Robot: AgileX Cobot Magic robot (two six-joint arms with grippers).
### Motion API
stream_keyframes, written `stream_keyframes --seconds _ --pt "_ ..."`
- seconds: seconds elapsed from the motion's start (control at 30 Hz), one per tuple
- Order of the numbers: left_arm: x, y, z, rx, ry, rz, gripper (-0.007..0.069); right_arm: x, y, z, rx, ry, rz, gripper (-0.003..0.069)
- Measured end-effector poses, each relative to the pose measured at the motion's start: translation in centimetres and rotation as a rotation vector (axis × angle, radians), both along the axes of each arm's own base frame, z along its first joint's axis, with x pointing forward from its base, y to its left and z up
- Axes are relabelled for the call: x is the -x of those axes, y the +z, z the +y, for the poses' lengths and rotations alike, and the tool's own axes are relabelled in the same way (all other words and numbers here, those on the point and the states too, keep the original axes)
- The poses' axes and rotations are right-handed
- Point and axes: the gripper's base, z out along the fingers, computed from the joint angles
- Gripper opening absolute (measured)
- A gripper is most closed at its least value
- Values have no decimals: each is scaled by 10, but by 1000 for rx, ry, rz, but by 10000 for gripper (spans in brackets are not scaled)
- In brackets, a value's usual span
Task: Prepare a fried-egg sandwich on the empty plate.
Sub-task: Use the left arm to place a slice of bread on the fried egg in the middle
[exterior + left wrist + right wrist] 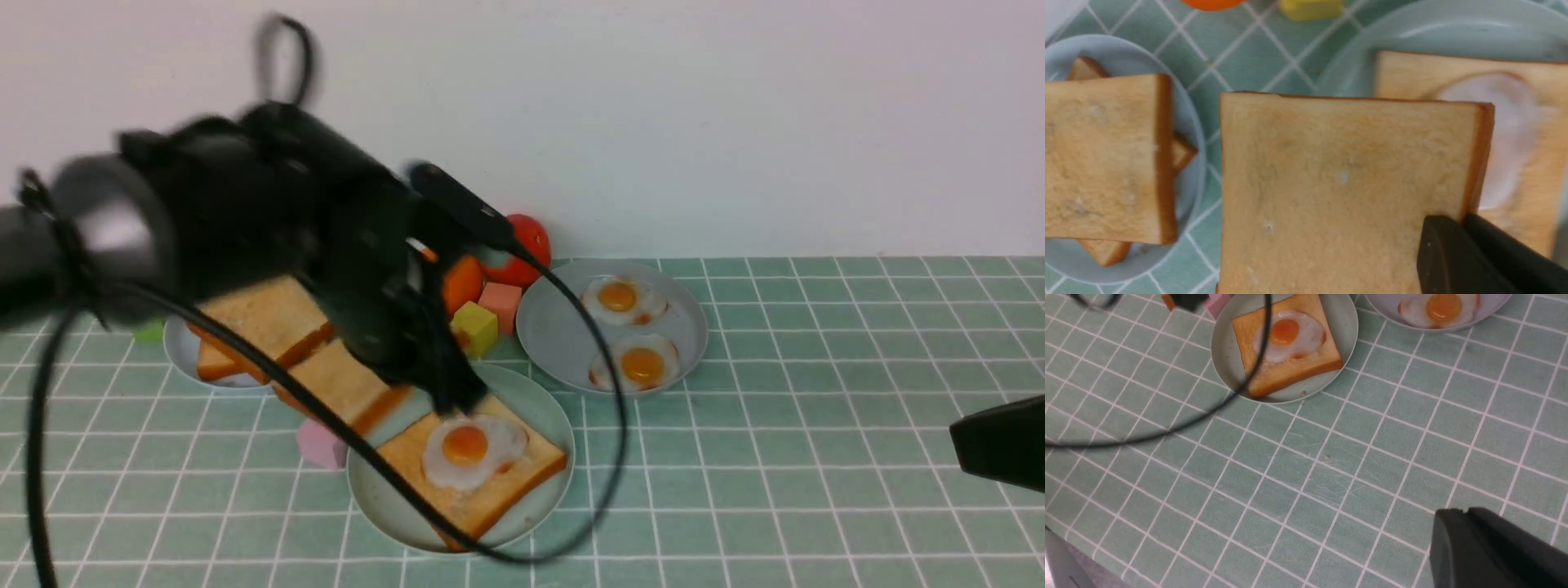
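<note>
The pale mint-green plate (375, 498) holds one toast slice (490, 500) with a fried egg (469, 449) on top; the plate also shows in the right wrist view (1224, 347). My left gripper (453, 400) is shut on the edge of a second toast slice (343, 384) and holds it above the plate's far left rim. In the left wrist view the fingers (1453, 253) pinch that slice (1331, 183) at its crust, with the egg (1506, 122) beyond. My right gripper (1457, 512) is shut and empty, high over the cloth at the right (996, 445).
A grey-blue plate (181, 353) with more toast (261, 314) stands at the left. Another grey-blue plate (555, 335) with two eggs stands behind at the right. A tomato (531, 237), yellow cube (475, 327) and pink cube (320, 445) lie around. The left arm's cable (608, 457) loops over the plate.
</note>
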Motion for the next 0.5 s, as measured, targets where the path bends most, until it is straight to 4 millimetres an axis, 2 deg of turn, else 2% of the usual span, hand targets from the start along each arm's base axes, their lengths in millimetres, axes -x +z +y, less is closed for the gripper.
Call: stream_keyframes --seconds 0.1,0.2,0.3,0.5 --pt "15 1 -23 3 -32 -28 -7 0 0 0 0 0 0 52" --pt "23 -2 -38 16 -56 -30 -7 0 0 0 1 1 0 53" --pt "23 -12 -43 1 -66 -15 -7 0 0 0 5 6 -4 53" --pt "15 -44 -51 -56 -79 27 -7 0 0 0 14 16 -3 58"
